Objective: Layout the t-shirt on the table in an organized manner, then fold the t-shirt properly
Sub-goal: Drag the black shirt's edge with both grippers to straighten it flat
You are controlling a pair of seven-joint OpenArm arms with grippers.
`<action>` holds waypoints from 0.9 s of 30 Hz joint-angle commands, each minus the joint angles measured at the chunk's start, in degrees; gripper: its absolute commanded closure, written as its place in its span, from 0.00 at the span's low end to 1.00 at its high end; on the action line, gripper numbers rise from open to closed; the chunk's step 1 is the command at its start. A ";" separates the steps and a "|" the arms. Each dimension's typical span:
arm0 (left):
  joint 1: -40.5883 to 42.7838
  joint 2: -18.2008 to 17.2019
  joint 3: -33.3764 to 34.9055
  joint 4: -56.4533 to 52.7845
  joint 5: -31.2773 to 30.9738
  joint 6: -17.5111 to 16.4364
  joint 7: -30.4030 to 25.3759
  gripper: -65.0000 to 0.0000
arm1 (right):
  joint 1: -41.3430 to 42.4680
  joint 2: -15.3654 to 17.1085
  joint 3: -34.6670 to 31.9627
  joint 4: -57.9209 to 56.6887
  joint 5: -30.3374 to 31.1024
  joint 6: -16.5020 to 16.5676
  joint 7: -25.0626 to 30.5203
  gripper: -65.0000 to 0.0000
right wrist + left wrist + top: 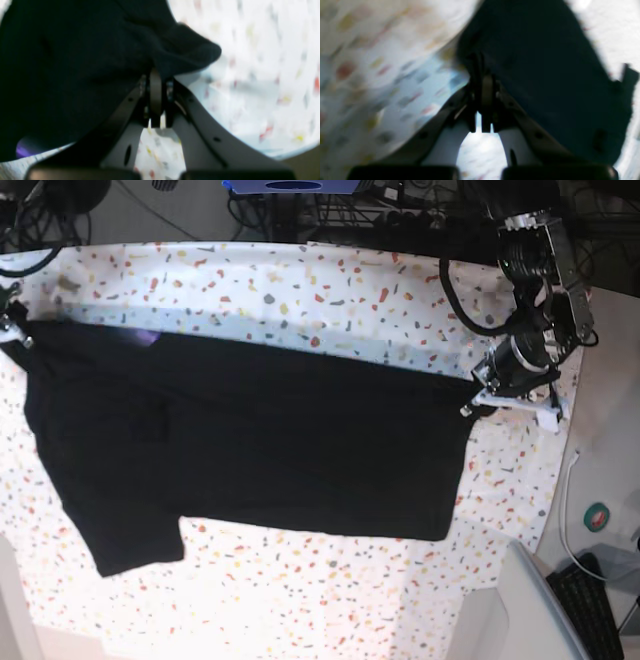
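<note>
Pinching opposite ends of the t-shirt (250, 450), left gripper (482, 82) and right gripper (156, 85) hold it stretched across the speckled surface (300, 290), probably to flatten it before folding.

Floor: plain pale grey floor (610, 470) shows to the right of the tabletop in the base view.
Far edge: a tangle of dark cables (330, 210) and a blue object (290, 186) lie beyond the far side.
Right side: a green-and-black roll of tape (599, 518) rests on the floor, with a thin white cable (567, 510) beside it.
Lower right corner: part of a black keyboard (590, 605) next to a pale grey panel (525, 605).
Light: bright and even.
</note>
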 commanded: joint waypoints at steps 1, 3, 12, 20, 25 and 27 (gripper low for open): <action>1.03 -1.20 -0.13 1.23 0.20 -0.03 -2.89 1.00 | -1.01 1.06 0.44 1.20 -0.02 -0.10 2.32 1.00; 3.84 -1.72 -0.04 1.41 0.03 -0.03 -4.21 1.00 | -3.30 0.70 0.44 1.38 -0.02 -0.01 3.11 1.00; 10.43 -3.31 -0.04 0.88 0.38 -0.03 -7.02 1.00 | -7.52 -0.09 0.00 0.94 -0.11 -0.01 4.26 1.00; 11.14 -3.13 -0.48 0.97 0.38 -0.03 -6.85 1.00 | -7.43 -0.18 0.36 -1.61 -0.28 -0.19 2.50 1.00; 14.21 -2.95 -0.65 3.61 0.11 0.15 -6.76 1.00 | -7.43 -0.09 0.44 -1.52 -0.02 -0.19 0.21 0.73; 15.36 -2.51 -0.65 4.75 0.11 0.15 -6.76 1.00 | -7.43 -0.09 0.44 -1.17 -0.02 -0.19 0.13 0.59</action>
